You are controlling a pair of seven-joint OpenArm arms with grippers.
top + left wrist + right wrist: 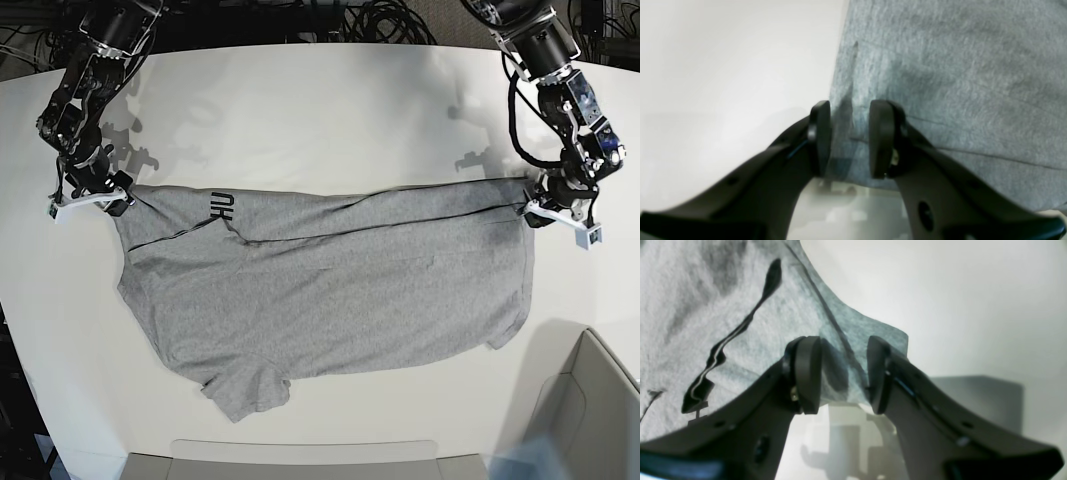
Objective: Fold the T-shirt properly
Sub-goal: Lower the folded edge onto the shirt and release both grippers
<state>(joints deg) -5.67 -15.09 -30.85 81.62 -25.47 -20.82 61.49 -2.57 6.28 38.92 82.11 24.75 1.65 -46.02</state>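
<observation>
Grey heather cotton, one T-shirt [940,83], entered view by view.

Left wrist view: left gripper [850,140], one, jaws open above an edge of the cloth, which lies below the pads and runs up and away to the right of them. White table [723,83] lies to the left of the fingers. Not grasping the shirt edge, by the look of it.

Right wrist view: right gripper [844,375], one, jaws open above a thin corner of the T-shirt [740,306]; cloth spreads up and left from the pads, bare table to their right. Black lettering [736,330], one wrinkled streak, left of the near finger. Corner not held, the pads open above it.

Base view: one T-shirt [330,290] spread flat between the two grippers, the top edge partly turned over. Left gripper [552,205] at one end of that edge, right gripper [95,192] at the other. One grey bin [600,400], near corner.

Handling note, a judgement: both ends should travel together at equal height, keeping the edge taut, so that the fold lands straight and unwrinkled.
</observation>
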